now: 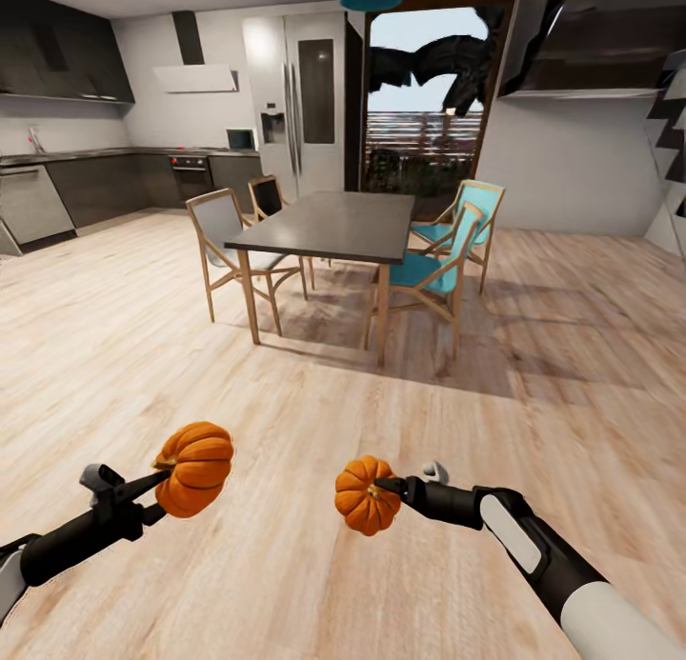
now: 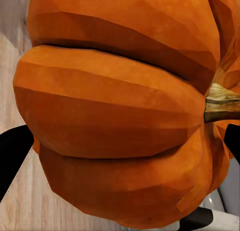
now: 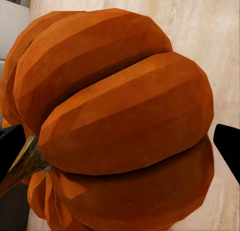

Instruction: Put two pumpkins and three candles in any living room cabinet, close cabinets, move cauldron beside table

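Observation:
I hold two orange pumpkins above the wood floor. My left gripper (image 1: 162, 477) is shut on the larger pumpkin (image 1: 195, 470), which looms close in the left wrist view (image 2: 115, 116) with its stem to one side. My right gripper (image 1: 389, 487) is shut on the smaller pumpkin (image 1: 365, 495), seen close up in the right wrist view (image 3: 115, 126). The black fingertips (image 3: 227, 148) show at the pumpkin's edges. The cabinet, candles and cauldron are out of view.
Ahead stands a dark dining table (image 1: 329, 224) with several wooden chairs, two of them teal (image 1: 433, 265). A kitchen counter (image 1: 114, 179) and fridge (image 1: 300, 103) line the back left. A glass door (image 1: 424, 103) is behind the table, stairs at right.

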